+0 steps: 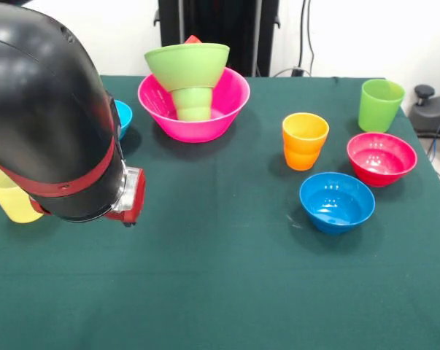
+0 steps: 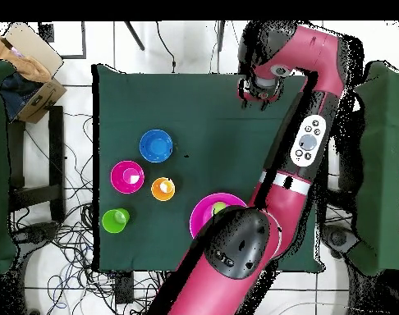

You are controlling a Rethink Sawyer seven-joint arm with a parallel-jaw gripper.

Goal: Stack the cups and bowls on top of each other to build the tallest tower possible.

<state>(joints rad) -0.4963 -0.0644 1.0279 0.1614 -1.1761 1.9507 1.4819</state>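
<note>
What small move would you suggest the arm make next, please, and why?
Probably swing the end effector over the yellow cup. The tower ends in a red cup atop the lime green bowl, so it can take another piece. The yellow cup seems the closest loose one, while the orange cup sits to the right of the tower.

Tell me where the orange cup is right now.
In the front view the orange cup stands upright right of centre, between the tower's pink bowl and the magenta bowl, just behind the blue bowl.
</note>
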